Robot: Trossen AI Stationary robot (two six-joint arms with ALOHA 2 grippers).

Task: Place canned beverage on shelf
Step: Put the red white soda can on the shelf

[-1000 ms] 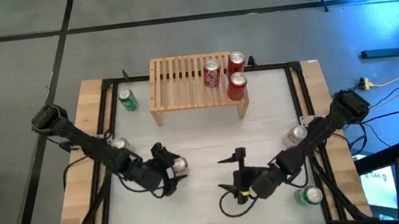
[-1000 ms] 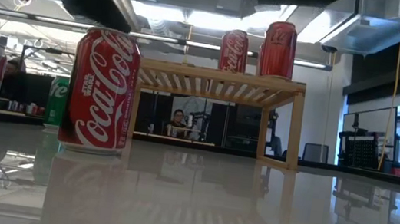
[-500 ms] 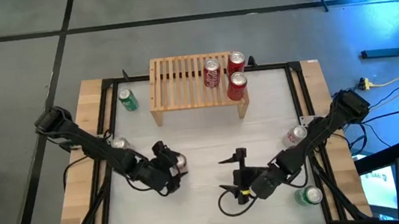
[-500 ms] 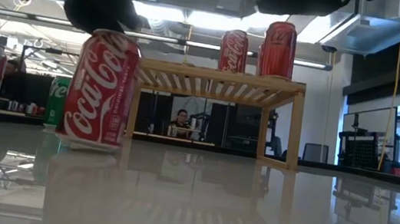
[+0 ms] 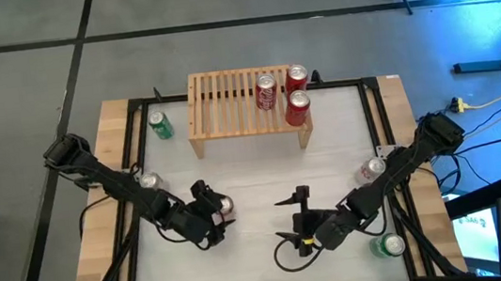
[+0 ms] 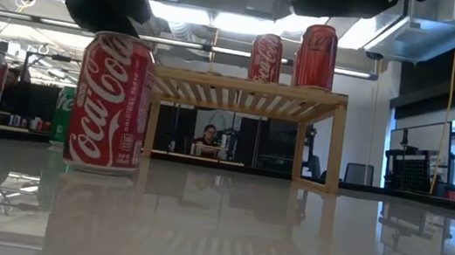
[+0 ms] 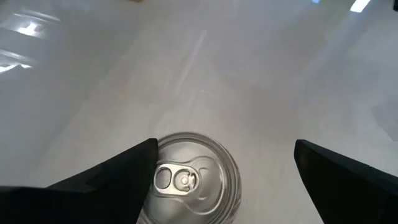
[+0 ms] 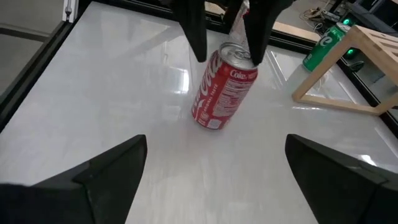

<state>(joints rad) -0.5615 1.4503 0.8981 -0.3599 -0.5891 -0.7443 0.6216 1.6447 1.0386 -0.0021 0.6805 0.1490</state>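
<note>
A red Coca-Cola can [image 6: 110, 101] stands upright on the white table, left of centre; it also shows in the high view [image 5: 226, 205]. My left gripper [image 7: 224, 149] is above it, pointing down and open wide, with the can's silver top [image 7: 189, 180] between its fingers, close to one of them. My right gripper [image 5: 297, 220] is open and empty, well above the table's near middle, facing the can [image 8: 225, 87]. The light-wood slatted shelf [image 5: 228, 105] stands at the far middle with three red cans [image 5: 292, 93] on its right end. My left gripper comes at the can from above, pointing down. One finger [image 7: 134, 165] lies right beside the can's top rim [image 7: 157, 169]; I cannot tell whether it touches. The other finger stands well apart. The can stands upright with its base on the table.
A green can [image 5: 161, 124] stands left of the shelf. Silver cans stand at the left edge [image 5: 149, 180] and at the right edge [image 5: 372, 169]. Another green can [image 5: 390, 245] stands at the near right. A black frame [image 5: 245, 92] runs around the table.
The red can has tipped over at a slant under my left gripper and come back upright, standing a little aside from where it was. My left gripper has shifted slightly above it.
</note>
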